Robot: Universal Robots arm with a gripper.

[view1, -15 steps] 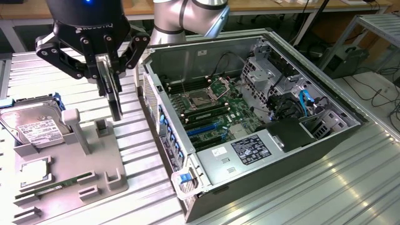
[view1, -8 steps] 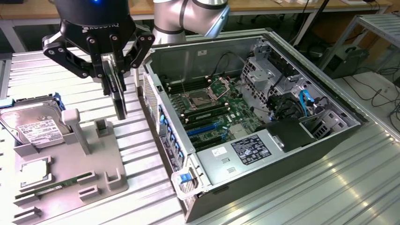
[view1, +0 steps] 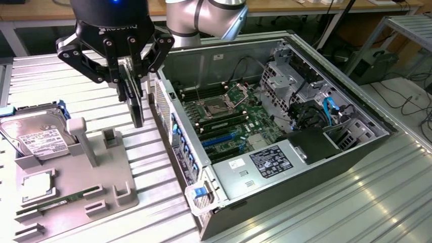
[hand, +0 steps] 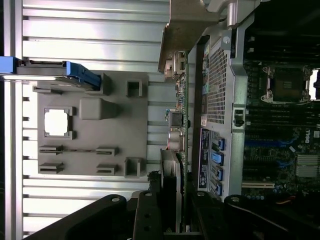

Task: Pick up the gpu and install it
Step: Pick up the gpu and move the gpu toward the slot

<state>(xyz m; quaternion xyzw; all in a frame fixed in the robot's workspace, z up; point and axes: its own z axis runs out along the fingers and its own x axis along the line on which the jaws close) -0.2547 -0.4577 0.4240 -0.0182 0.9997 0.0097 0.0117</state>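
Note:
The gpu (view1: pixel 137 106), a thin dark card, hangs on edge in the air between the grey fixture and the open computer case. My gripper (view1: pixel 132 76) is shut on its upper edge, one black finger on each face. In the wrist view the gpu (hand: pixel 179 115) runs edge-on away from the gripper (hand: pixel 176 200), and its pale metal bracket (hand: pixel 182 35) is at the far end. The card sits just outside the case's rear wall (view1: pixel 162 109), above the table and touching nothing else.
The grey fixture (view1: pixel 101 177) holds a hard drive (view1: pixel 37 134), a processor (view1: pixel 37 185) and a memory stick (view1: pixel 60 202). The open case (view1: pixel 351 147) lies on the exterior view's right, its motherboard with blue slots (view1: pixel 219 139) exposed. Ribbed metal table (view1: pixel 337 212) lies all around.

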